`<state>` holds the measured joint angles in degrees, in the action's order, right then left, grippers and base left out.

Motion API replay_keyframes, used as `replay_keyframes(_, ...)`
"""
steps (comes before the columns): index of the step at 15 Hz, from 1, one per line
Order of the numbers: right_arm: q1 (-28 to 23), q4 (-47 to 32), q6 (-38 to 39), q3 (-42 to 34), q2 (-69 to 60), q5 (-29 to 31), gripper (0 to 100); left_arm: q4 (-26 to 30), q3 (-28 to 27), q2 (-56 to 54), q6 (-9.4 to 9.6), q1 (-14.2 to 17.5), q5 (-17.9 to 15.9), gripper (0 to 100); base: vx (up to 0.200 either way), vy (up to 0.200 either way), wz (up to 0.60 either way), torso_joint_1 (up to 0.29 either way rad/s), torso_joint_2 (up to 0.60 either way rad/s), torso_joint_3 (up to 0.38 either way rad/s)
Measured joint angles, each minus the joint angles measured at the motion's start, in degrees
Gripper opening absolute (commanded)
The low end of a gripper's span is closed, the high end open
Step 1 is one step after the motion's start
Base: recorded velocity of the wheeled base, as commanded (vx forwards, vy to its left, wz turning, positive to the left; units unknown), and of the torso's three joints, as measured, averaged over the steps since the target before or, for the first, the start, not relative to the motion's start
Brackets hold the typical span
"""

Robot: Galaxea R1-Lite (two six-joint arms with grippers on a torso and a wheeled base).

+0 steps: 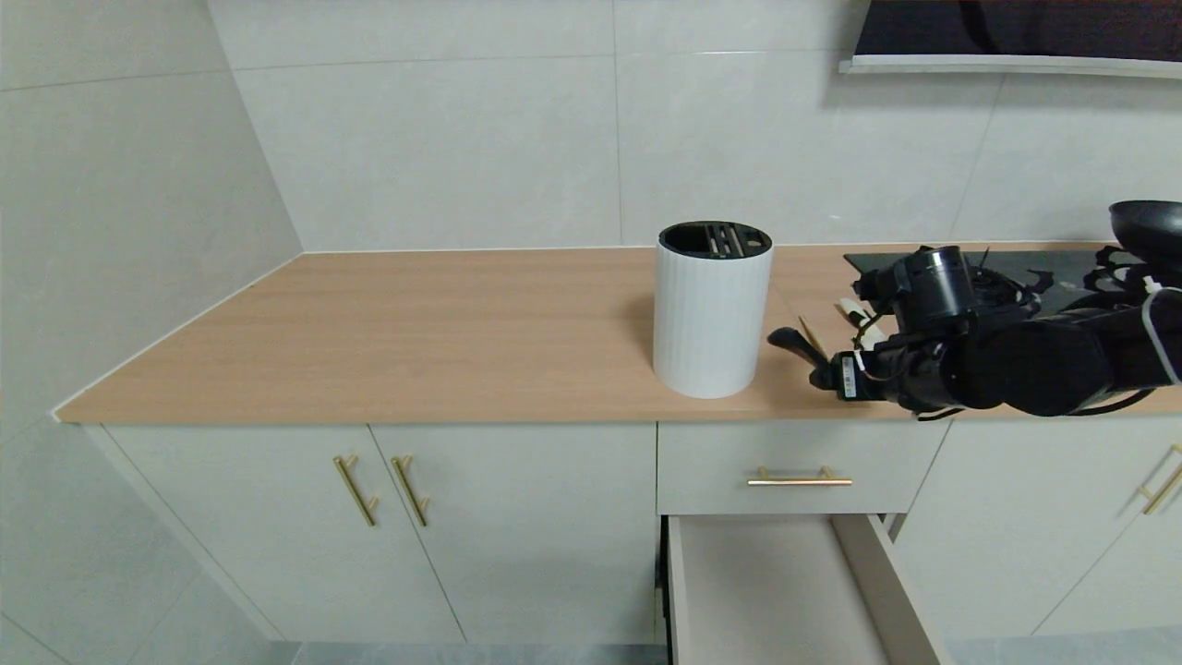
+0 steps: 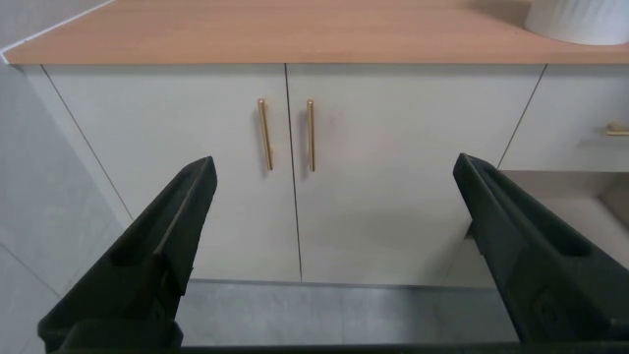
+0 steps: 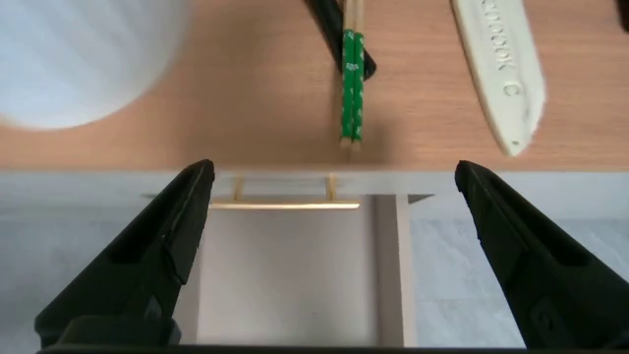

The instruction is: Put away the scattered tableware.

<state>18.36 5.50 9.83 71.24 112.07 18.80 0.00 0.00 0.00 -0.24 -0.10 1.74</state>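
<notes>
The chopsticks [image 3: 353, 74] lie on the table [image 1: 416, 332] at the holder's [image 1: 711, 319] 3 o'clock, beside a flat white piece [image 3: 499, 69]. They look light, stiff, thin and probably slippery, so pinch both sticks together near mid-length. The right claw [image 3: 332, 172] hangs wide and empty near them, and the left claw [image 2: 332, 167] is also wide.

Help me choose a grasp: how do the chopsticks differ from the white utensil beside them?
The chopsticks are a pair of thin wooden sticks with a green band; the white utensil is one broad, flat, all-white piece. The chopsticks lie against a black handle, while the white utensil lies apart. Both lie flat on the wooden countertop, ends near its front edge.
</notes>
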Motion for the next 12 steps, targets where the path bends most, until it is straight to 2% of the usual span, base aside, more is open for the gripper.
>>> replay_keyframes(12, -2.7, 1.9, 2.6, 5.1, 7.7, 1.4, 100, 0.0, 0.0, 0.0, 0.02, 0.0, 0.0, 100, 0.0, 0.0, 0.0, 0.0, 0.0, 0.0)
